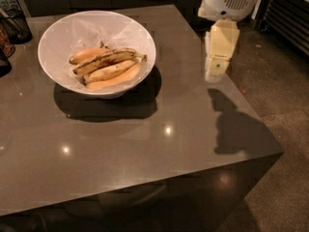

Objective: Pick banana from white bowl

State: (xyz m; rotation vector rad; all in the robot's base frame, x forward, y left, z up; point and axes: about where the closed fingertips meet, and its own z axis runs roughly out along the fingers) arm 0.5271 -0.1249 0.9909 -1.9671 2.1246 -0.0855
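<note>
The white bowl [58, 42] stands on the grey table at the back left. It holds several bananas. The long overripe banana [105, 59], mottled dark brown, lies across the top of the pile with its dark stem to the right. Smoother yellow-orange bananas lie behind and in front of it. My gripper [215, 70] hangs from the cream-coloured arm above the table's right edge, well to the right of the bowl and apart from it. Its shadow falls on the table below.
The grey table [145, 149] has its right edge close to the arm. A dark wire basket [14, 23] stands at the far left. Dark cabinets run behind; speckled floor lies to the right.
</note>
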